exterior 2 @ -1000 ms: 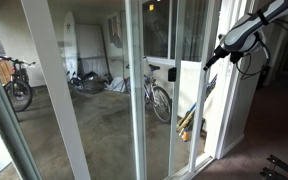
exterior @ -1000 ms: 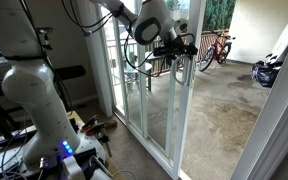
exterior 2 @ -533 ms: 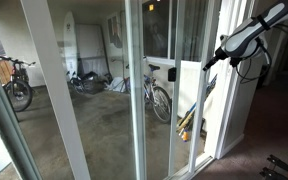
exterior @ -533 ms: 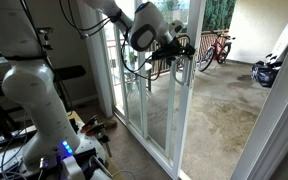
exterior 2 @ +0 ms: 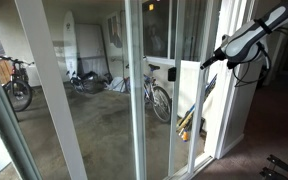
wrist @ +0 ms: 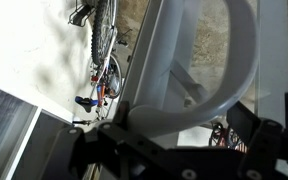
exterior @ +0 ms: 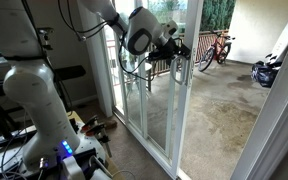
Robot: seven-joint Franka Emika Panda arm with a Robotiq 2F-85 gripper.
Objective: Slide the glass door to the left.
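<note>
The arm (exterior: 29,95) has thick, rounded white links with dark grey joint rings. Black cables (exterior: 132,63) loop beside the black gripper (exterior: 178,47), and several blue lights glow low.

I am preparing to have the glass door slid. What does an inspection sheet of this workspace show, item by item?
Surface: bare concrete patio floor beyond the door.
Job's things: glass door upright; grey loop handle on its edge.
Clutter: bicycle outside; small items on the indoor floor.
Grippers: gripper around the handle; it is open, not clamped.
Cables: cable loop hanging by the wrist.
Surroundings: another white-framed glass panel; hedge outside.
</note>
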